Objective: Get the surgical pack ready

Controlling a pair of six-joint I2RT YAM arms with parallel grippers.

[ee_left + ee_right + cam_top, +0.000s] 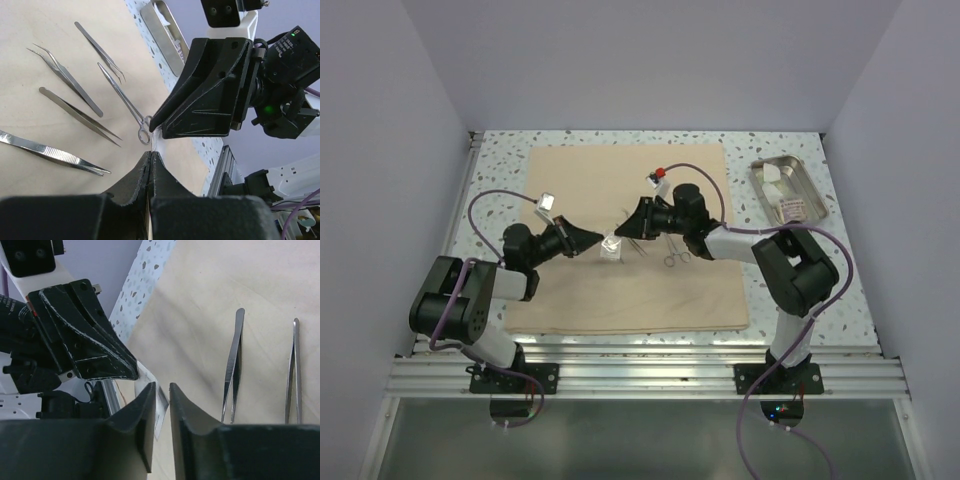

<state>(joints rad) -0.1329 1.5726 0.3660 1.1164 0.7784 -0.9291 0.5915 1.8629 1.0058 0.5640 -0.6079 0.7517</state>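
Now packet (611, 248) sits pinched in closed left gripper (151, 155), free edge straight ahead between right gripper's (161, 387) narrow, not-yet-clamped jaws; long axis runs across the tip-to-tip line.

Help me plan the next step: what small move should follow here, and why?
Probably the right gripper should close on the small clear packet. The left gripper already pinches one end of it over the cloth, and the right one's jaws straddle the packet with only a narrow gap.
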